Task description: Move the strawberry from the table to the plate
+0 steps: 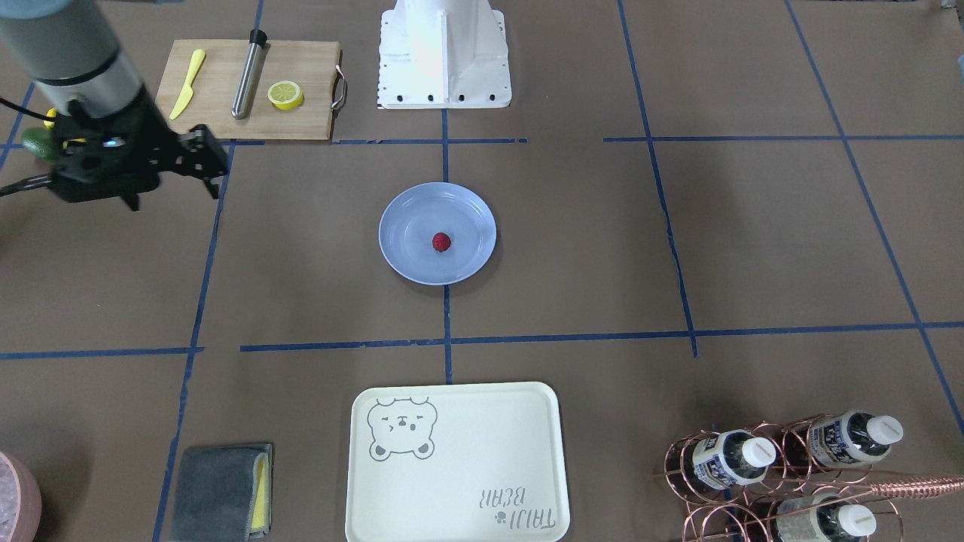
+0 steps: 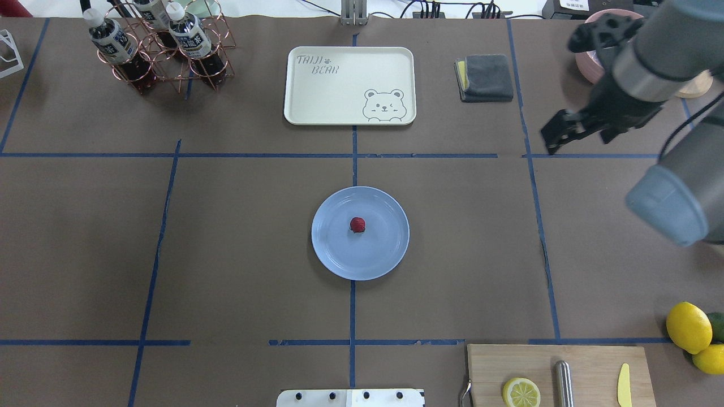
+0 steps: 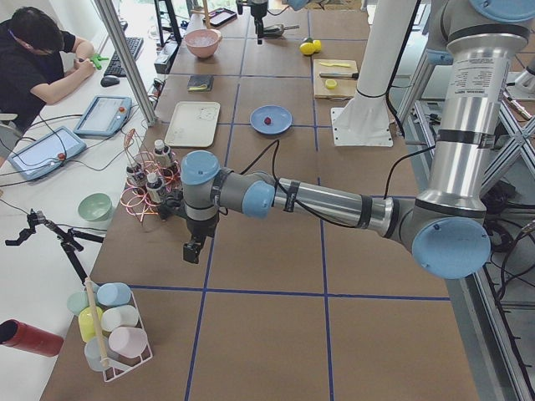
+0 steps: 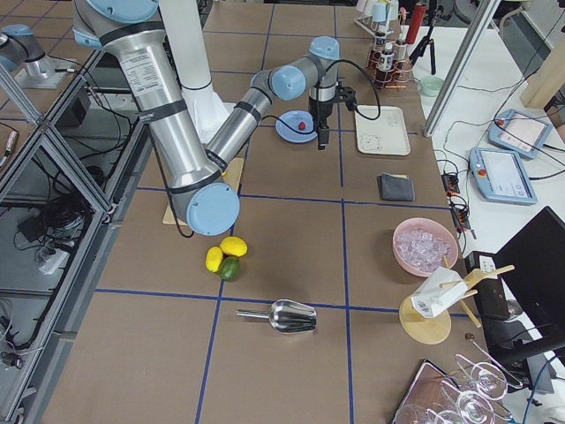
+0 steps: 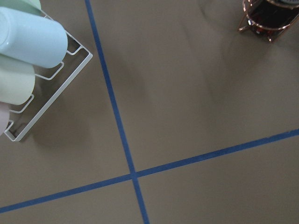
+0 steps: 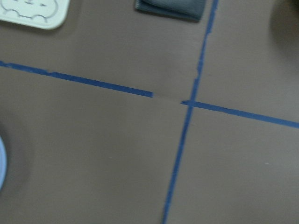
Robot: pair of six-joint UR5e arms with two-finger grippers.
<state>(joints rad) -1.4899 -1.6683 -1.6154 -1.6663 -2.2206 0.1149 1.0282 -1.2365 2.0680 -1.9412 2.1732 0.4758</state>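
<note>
1. Sitting near the middle of the plate (image 1: 407, 260), the strawberry (image 1: 441, 242) touches nothing but the dish and is free of both arms.
2. The plate lies flat on the tabletop (image 1: 301, 263), over a blue tape line, between the robot's base and a cream tray (image 1: 467, 482) with a bear drawing.
3. The right gripper (image 1: 215, 165) hangs above the tabletop well apart from the plate, near a wooden cutting board (image 1: 301, 113). It holds nothing; its jaws are apart.
4. The board carries a lemon half (image 1: 285, 95), a metal rod (image 1: 248, 75) and a yellow knife (image 1: 187, 83).
5. The left gripper (image 3: 194, 249) points down over the tabletop just beside a copper rack of bottles (image 3: 149, 188), far from the plate. It shows only in the side view, and its jaws stand open.
6. A folded grey cloth (image 1: 218, 493) lies beside the tray.
</note>
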